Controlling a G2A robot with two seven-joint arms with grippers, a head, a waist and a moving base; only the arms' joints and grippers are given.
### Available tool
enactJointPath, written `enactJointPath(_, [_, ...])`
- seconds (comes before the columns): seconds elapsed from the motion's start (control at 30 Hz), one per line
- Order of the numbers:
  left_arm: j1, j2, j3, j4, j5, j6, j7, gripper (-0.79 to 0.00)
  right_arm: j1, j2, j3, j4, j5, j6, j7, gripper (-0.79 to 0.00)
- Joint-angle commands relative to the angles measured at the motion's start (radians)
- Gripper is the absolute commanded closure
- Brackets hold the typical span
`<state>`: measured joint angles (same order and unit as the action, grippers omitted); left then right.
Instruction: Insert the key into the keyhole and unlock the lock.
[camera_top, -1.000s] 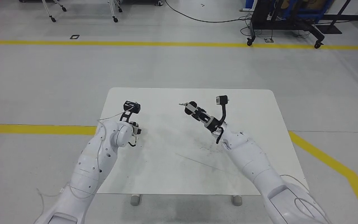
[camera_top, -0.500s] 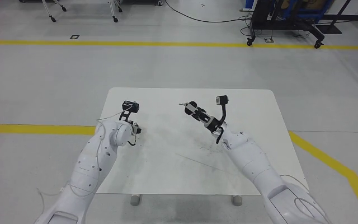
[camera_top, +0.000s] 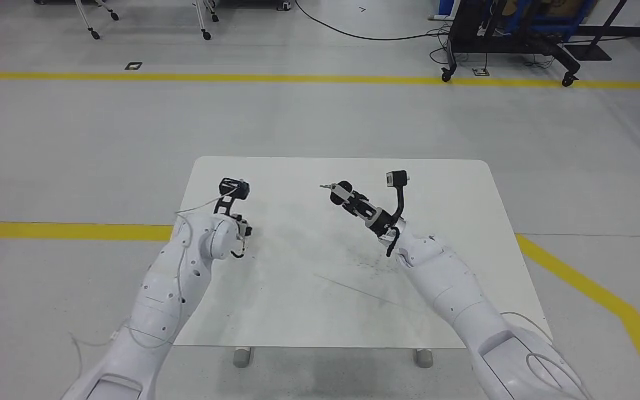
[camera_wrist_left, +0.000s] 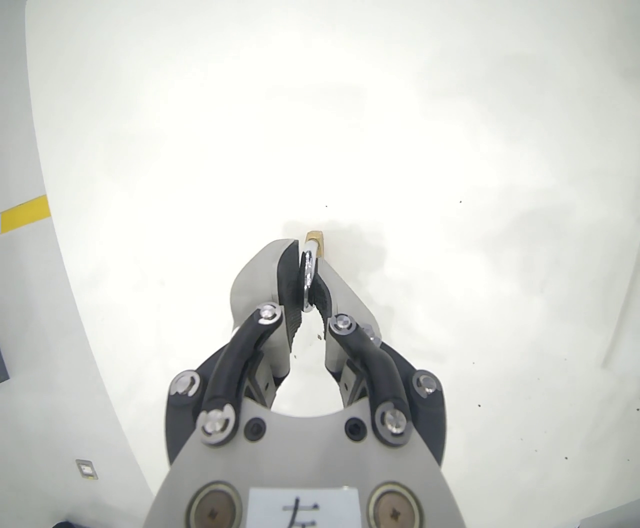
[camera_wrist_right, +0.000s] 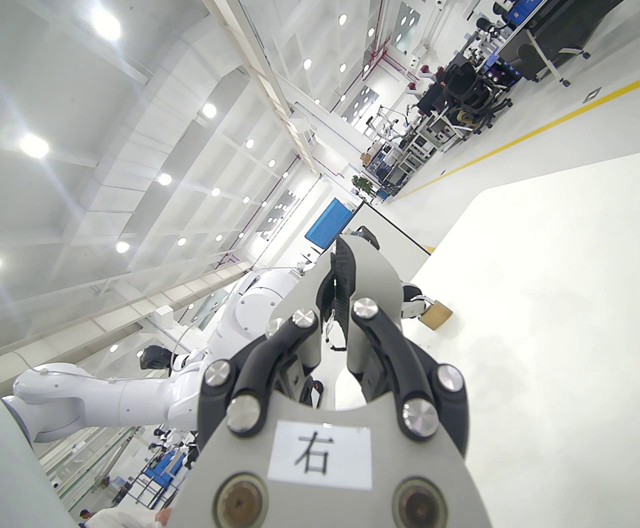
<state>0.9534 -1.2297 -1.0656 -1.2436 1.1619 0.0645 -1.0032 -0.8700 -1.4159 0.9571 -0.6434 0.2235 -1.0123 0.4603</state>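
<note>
- Left gripper (camera_top: 243, 233): I read it at about 9 o'clock from the centre of the table (camera_top: 440, 210), near the table's left edge and pointing down at the surface.
- Left wrist view: the left gripper (camera_wrist_left: 306, 270) has its jaws drawn in tight. The black pads (camera_wrist_left: 289, 280) pinch the silver shackle of the lock (camera_wrist_left: 316, 240).
- The lock's brass body sticks out just past the fingertips, low over the white top. I cannot tell whether it touches the surface.
- Right wrist view, cross-check: the lock (camera_wrist_right: 436, 315) hangs from the far gripper at the table's left side, brass body angled and close to the surface.
- Right gripper (camera_top: 340, 192): at roughly 12 o'clock from table centre, raised above the surface, tips aimed toward 10 o'clock.
- Right wrist view: the right gripper (camera_wrist_right: 342, 270) has its fingers closed together with no gap between the pads.
- Key (camera_top: 324, 186): a thin silvery sliver pokes out of the right gripper's tip in the top view. It is very small there, so I log it as probably the key, pinched by its head.
- Key and lock are well apart, with bare tabletop between them. The key is not in the keyhole.
- Floor: a yellow line (camera_top: 80, 231) runs past the table at 9 o'clock.
</note>
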Motion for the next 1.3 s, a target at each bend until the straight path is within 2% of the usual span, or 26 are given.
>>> enactJointPath(0.0, [-0.003,-0.001,0.004,0.003,0.004,-0.004,-0.003,0.0,0.0,0.0,0.0,0.0,0.0,0.0,0.0,0.0])
enactJointPath(0.2, [0.007,-0.004,-0.011,-0.002,-0.006,0.011,0.051,0.0,0.0,0.0,0.0,0.0,0.0,0.0,0.0,0.0])
enactJointPath(0.3, [0.036,-0.003,-0.055,-0.03,-0.068,0.03,0.147,0.0,0.0,0.0,0.0,0.0,0.0,0.0,0.0,0.0])
enactJointPath(0.37, [0.071,-0.003,-0.102,-0.06,-0.175,0.019,0.244,0.0,0.0,0.0,0.0,0.0,0.0,0.0,0.0,0.0])
enactJointPath(0.47, [0.13,-0.006,-0.17,-0.093,-0.39,-0.06,0.37,0.0,0.0,0.0,0.0,0.0,0.0,0.0,0.0,0.0])
enactJointPath(0.57, [0.159,-0.012,-0.207,-0.082,-0.57,-0.145,0.441,0.0,0.0,0.0,0.0,0.0,0.0,0.0,0.0,0.0])
enactJointPath(0.67, [0.175,-0.015,-0.195,-0.085,-0.563,-0.204,0.523,0.0,0.0,0.0,0.0,0.0,0.0,0.0,0.0,0.0])
enactJointPath(1.0, [0.178,-0.017,-0.178,-0.087,-0.58,-0.211,0.499,0.0,-0.006,-0.001,-0.001,-0.014,-0.004,0.018,-0.009,0.0])
enactJointPath(1.13, [0.123,-0.037,-0.145,-0.037,-0.828,-0.268,0.392,0.0,-0.011,-0.009,-0.005,-0.042,-0.005,0.08,-0.047,0.0])
enactJointPath(1.27, [0.036,-0.064,-0.106,0.074,-1.175,-0.322,0.219,0.0,-0.015,-0.025,-0.012,-0.055,0.087,0.057,-0.037,0.0])
